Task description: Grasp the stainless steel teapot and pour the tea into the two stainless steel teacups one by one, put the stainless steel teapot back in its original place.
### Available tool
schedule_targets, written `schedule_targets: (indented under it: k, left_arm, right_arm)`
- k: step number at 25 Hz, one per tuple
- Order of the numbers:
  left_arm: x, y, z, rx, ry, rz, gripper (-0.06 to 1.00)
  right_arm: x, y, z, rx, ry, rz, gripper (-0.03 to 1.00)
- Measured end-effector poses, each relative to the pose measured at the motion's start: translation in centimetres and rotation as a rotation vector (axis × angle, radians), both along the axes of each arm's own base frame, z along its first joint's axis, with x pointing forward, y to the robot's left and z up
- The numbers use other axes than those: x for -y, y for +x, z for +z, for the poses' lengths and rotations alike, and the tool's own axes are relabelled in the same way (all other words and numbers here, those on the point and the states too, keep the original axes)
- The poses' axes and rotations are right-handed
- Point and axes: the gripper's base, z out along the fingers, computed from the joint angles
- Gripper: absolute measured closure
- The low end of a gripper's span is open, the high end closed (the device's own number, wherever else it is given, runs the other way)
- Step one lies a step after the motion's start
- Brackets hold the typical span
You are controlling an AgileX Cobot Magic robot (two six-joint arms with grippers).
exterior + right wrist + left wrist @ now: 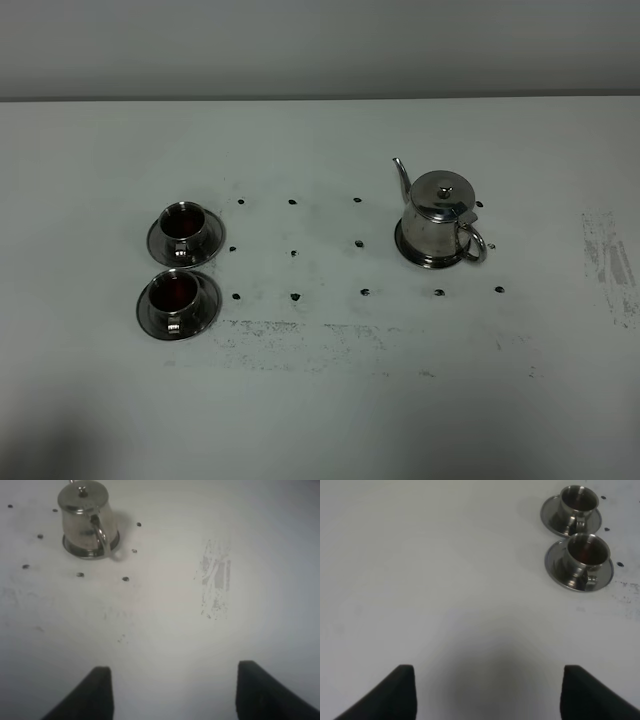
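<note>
The steel teapot (440, 218) stands upright on its steel coaster disc (404, 245) at the right of the table, spout to the back left, loop handle to the front right. It also shows in the right wrist view (86, 519). Two steel teacups on saucers stand at the left, the far one (184, 225) and the near one (177, 294), both holding dark tea. They also show in the left wrist view (578, 505) (587, 555). My left gripper (487, 692) and right gripper (172, 692) are open, empty, and far from these things. Neither shows in the exterior high view.
The white table (320, 400) bears a grid of small black dots (294, 253) between the cups and teapot. Scuffed dark marks run along the front middle (300, 345) and at the right edge (608, 255).
</note>
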Motion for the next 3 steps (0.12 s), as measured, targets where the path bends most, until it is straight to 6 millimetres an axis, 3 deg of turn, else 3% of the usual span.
schedule_targets:
  k: [3]
  left_arm:
    - [0.00,0.00,0.00,0.000,0.000,0.000,0.36]
  right_arm:
    - [0.00,0.00,0.00,0.000,0.000,0.000,0.45]
